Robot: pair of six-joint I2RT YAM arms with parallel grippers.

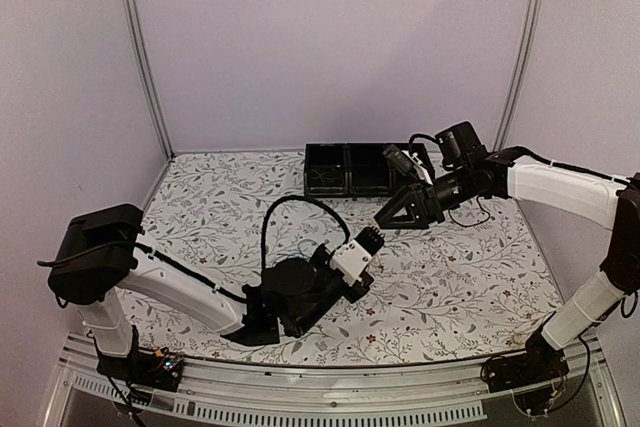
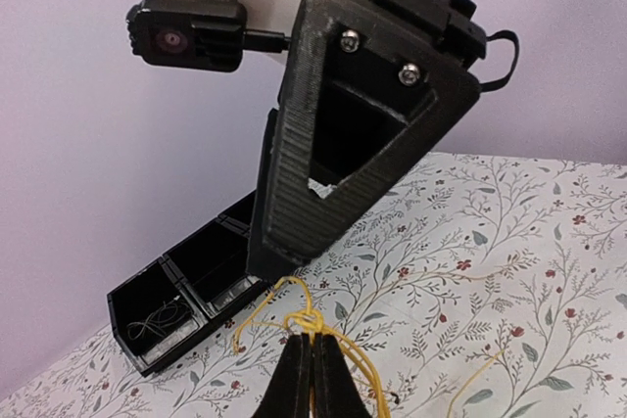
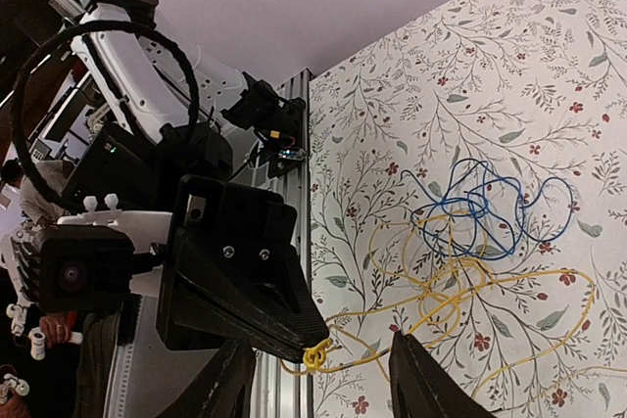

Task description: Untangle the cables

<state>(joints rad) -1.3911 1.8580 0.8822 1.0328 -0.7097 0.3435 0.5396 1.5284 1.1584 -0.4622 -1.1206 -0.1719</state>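
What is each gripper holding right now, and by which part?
The left gripper is shut on the yellow cable, pinching it at a small knot. The right gripper is open and holds nothing.

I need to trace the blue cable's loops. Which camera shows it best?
The right wrist view. There the blue cable lies spread out whole as a loose tangle, crossing the yellow cable. The top view gives at most a faint trace, too small to be sure of. The left wrist view shows none of it.
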